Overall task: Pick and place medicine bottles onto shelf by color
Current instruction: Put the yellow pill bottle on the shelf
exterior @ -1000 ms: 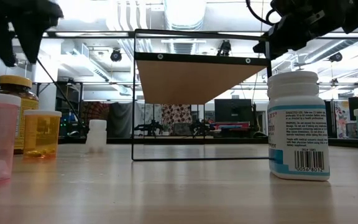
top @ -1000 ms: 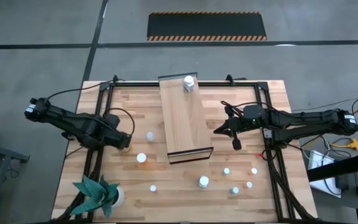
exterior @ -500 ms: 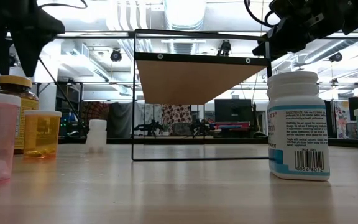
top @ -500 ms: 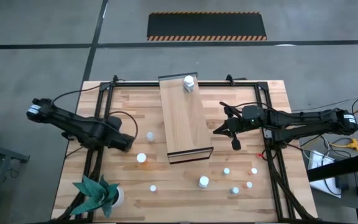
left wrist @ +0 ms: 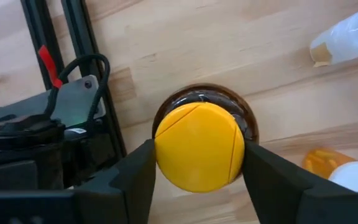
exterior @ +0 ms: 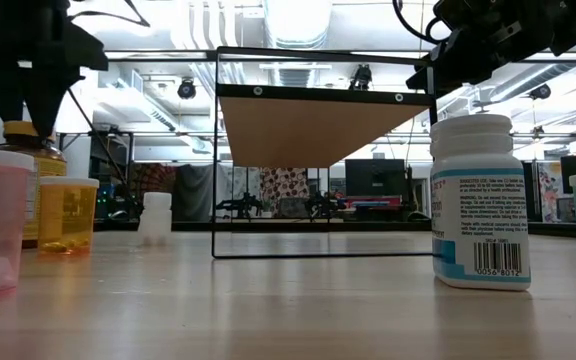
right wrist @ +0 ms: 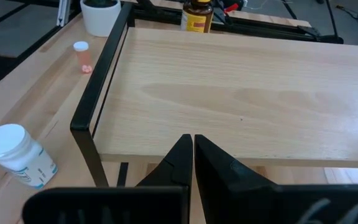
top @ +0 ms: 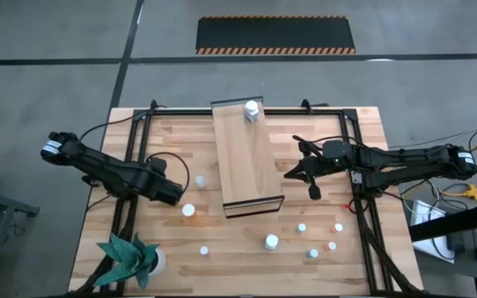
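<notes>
An amber bottle with a yellow cap (left wrist: 197,146) stands upright on the table at the left; it also shows in the low view (exterior: 43,195). My left gripper (left wrist: 197,186) is open and points down over it, one finger on each side of the cap. The shelf (top: 247,157), a light-wood board on a black wire frame, stands mid-table with a white bottle (top: 251,112) at its far end. My right gripper (right wrist: 192,155) is shut and empty, hovering by the shelf's right edge (top: 291,174). My left gripper's fingers (left wrist: 135,180) come from above, pointing down, and flank the yellow cap's rim (left wrist: 160,149). I cannot tell whether they touch it. The bottle stands on the table.
Small bottles stand near the left gripper (top: 199,180) (top: 189,210) and several stand in front of the shelf, among them a bigger white one (top: 271,242). A green paper plant (top: 127,255) is at the near left corner. Black frame rails (top: 131,165) run along both sides.
My left gripper has come down a little, so that its tips now stand at the amber bottle's cap. The right arm has kept still.
</notes>
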Available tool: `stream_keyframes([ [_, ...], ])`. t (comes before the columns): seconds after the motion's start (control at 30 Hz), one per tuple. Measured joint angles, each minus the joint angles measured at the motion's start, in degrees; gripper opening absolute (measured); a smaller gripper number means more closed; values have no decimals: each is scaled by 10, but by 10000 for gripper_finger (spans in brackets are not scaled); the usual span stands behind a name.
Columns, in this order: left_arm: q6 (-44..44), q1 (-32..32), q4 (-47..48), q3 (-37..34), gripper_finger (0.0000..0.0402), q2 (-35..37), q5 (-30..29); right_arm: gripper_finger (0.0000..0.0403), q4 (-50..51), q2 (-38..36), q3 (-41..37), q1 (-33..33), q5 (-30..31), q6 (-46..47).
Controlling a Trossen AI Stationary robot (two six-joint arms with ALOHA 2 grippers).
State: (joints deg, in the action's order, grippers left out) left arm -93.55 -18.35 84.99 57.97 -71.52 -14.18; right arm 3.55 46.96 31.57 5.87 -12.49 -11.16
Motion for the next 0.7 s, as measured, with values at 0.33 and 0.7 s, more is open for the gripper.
stream_keyframes([
  [0.33, 28, 0, 10, 41, 175, -24, -7, 9, 0, 0, 0, 0, 0, -7],
  [0.7, 50, 0, 26, 95, 129, -57, -12, 9, 6, 0, 0, 0, 0, -8],
])
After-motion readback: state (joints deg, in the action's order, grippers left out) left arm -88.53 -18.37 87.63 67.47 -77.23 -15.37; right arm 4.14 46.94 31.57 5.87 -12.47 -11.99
